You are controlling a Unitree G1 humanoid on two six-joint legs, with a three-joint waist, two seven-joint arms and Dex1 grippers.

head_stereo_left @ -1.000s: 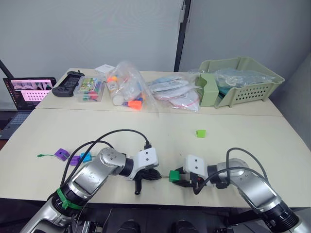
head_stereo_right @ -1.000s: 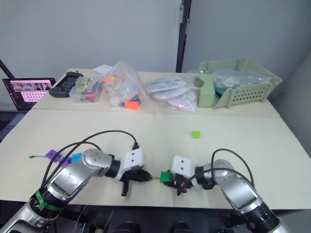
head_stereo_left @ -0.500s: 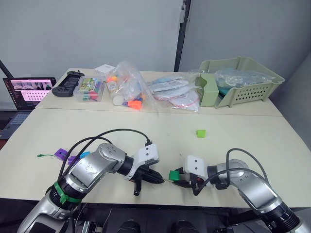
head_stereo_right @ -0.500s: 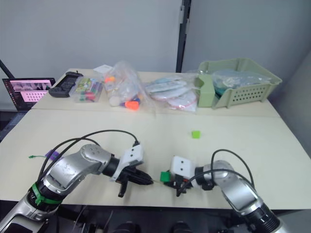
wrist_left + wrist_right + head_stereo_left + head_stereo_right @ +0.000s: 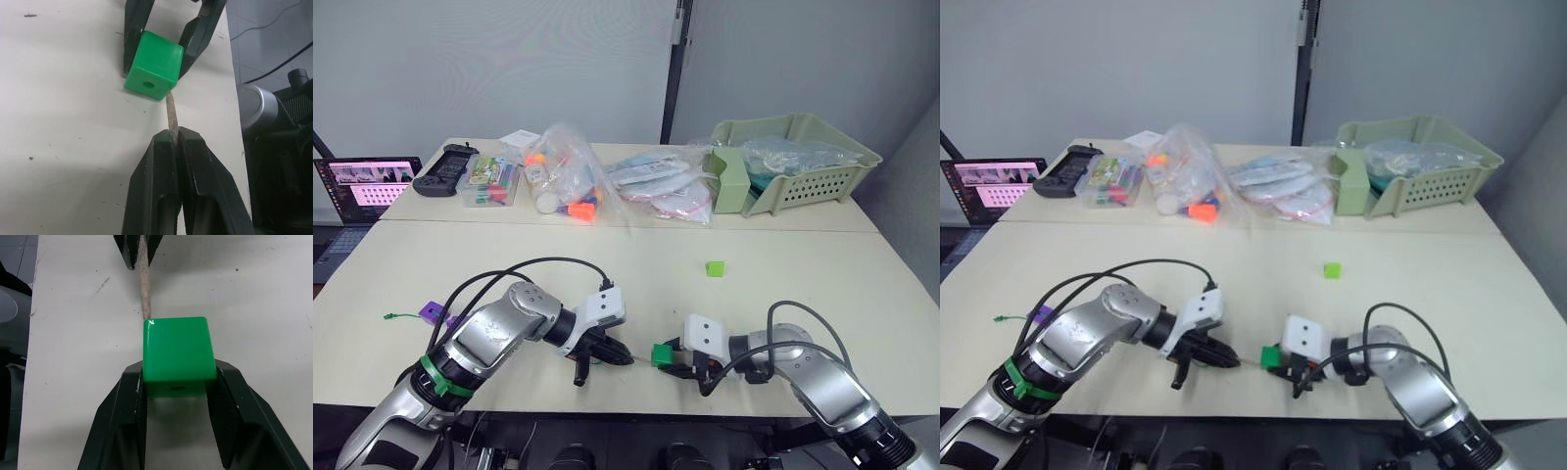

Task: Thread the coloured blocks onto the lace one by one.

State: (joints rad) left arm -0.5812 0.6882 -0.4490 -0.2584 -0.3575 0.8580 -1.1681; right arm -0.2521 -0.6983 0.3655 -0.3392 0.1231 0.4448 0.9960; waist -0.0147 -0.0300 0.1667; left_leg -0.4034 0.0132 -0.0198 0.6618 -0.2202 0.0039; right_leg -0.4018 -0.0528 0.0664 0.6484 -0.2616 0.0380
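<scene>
Near the front edge of the table (image 5: 803, 294), the left gripper (image 5: 172, 142) pinches the lace tip (image 5: 170, 110), which points just beside the hole of the dark green block (image 5: 154, 64) clamped in the right gripper (image 5: 176, 382), meeting its lower edge instead.

My right gripper (image 5: 668, 358) clamps dark green block (image 5: 663, 354) near table's (image 5: 607, 264) near edge. My left gripper (image 5: 622, 358) just left of it, fingertips pointing at block. Light green block (image 5: 715, 268) lies farther, right of centre. Purple block (image 5: 432, 312) far left, lace (image 5: 399, 316) beside it.
</scene>
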